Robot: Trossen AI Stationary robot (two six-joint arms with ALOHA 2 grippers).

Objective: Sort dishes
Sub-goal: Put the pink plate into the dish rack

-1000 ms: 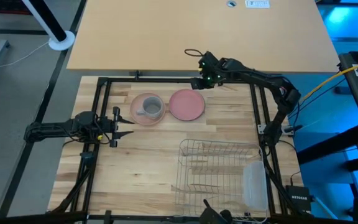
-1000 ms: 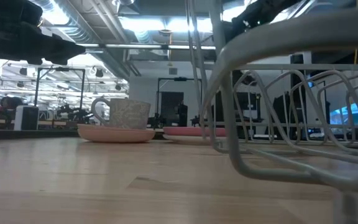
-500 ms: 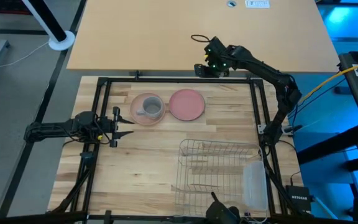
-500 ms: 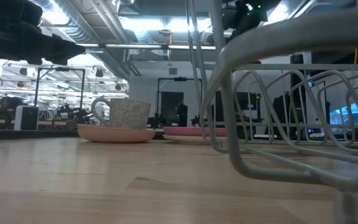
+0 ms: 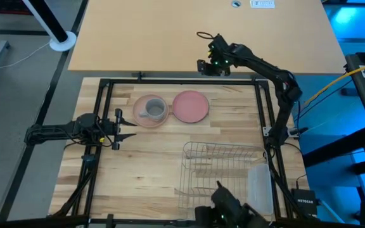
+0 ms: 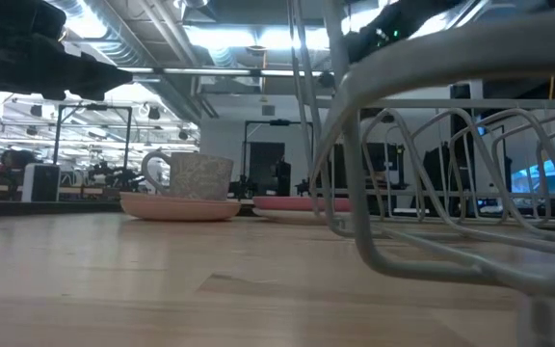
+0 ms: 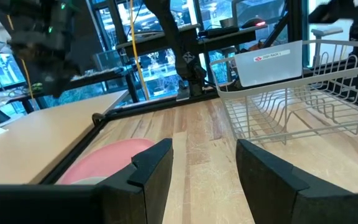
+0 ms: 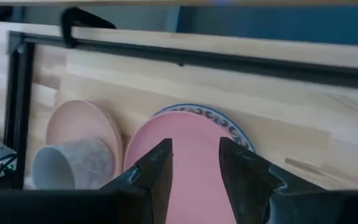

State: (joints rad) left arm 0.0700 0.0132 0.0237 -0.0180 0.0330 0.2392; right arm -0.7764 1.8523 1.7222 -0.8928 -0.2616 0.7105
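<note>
High view first: right claw [image 5: 203,66] up in the air, on the far side of the stacked plates from the wire rack [image 5: 224,168], past the desk's [image 5: 144,164] far edge. A second ago hung closer to the rack, just above the salmon-pink plate [image 5: 190,106]; half a second ago swung out farther from the rack; now a touch farther still. Released, going by the right wrist view: fingers spread, nothing between them, looking down on that plate.

No dish moved in that time. Grey mug [image 5: 149,110] upright on the other salmon-pink plate [image 5: 137,114], beyond the rack and off to the left-arm side. Plain salmon plate lying on top of the patterned plate [image 8: 229,127], whose blue-green rim only peeks out in the right wrist view; stack directly beyond the rack. Rack empty of dishes, translucent tray [image 5: 259,187] at its right-arm end.

Left claw [image 5: 130,126] parked well left of the rack, released, fingers apart, aimed toward the dishes.

Also: dark shape [image 5: 224,212] rising at the rack's near side, too unclear to name.

Meaning, as a judgement: sorting not begun, right arm probably repositioning for a descent onto the top plate.
</note>
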